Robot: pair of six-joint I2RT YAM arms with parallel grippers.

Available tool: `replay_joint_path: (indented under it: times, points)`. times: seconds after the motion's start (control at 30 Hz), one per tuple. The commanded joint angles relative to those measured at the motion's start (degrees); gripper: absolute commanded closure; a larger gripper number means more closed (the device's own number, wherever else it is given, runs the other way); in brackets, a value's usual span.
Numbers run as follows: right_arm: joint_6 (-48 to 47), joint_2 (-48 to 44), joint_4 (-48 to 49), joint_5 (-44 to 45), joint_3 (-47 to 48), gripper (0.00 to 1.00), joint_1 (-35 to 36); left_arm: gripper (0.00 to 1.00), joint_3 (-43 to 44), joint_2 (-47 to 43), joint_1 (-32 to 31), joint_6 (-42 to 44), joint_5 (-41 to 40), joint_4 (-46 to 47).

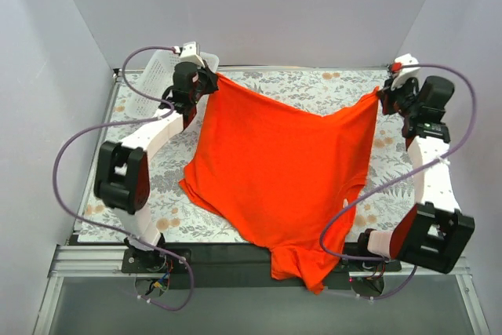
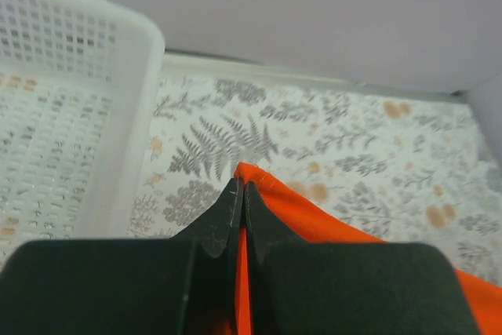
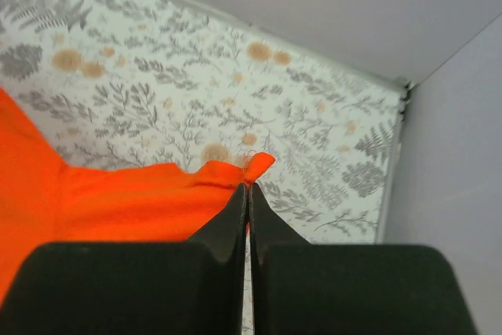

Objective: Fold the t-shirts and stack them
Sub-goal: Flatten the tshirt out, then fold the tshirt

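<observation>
One plain orange-red t-shirt [image 1: 282,170] hangs stretched between my two grippers over the table. Its lower end with the sleeves drapes over the near table edge. My left gripper [image 1: 210,78] is shut on the shirt's far left corner [image 2: 249,172]. My right gripper [image 1: 382,93] is shut on the far right corner [image 3: 259,166]. Both corners are held up above the flowered cloth. In each wrist view a small tip of fabric sticks out past the closed black fingers [image 2: 227,217] [image 3: 235,213].
A white plastic mesh basket [image 1: 153,76] stands at the far left, right beside the left gripper; it also shows in the left wrist view [image 2: 70,115]. The flowered tablecloth [image 1: 314,84] covers the table. Grey walls enclose the back and both sides.
</observation>
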Motion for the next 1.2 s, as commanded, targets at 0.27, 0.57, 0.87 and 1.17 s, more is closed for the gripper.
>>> replay_joint_path:
  times: [0.27, 0.57, 0.87, 1.17]
  points:
    - [0.2, 26.12, 27.57, 9.38, -0.54, 0.99, 1.87, 1.0, 22.56, 29.38, -1.73, 4.39, -0.73, 0.18]
    - [3.99, 40.72, 27.66, 15.72, 13.89, 0.99, 3.27, 1.0, 37.24, 41.51, -2.0, 8.0, -8.72, -0.7]
    - [4.96, 42.66, 27.57, 15.46, 17.85, 0.99, 4.33, 1.0, 41.29, 44.86, -1.29, 9.32, -9.96, 0.62]
    - [5.31, 32.21, 27.66, 10.9, 7.5, 0.99, 4.24, 1.0, 41.91, 44.78, -0.94, 10.02, -8.29, 2.55]
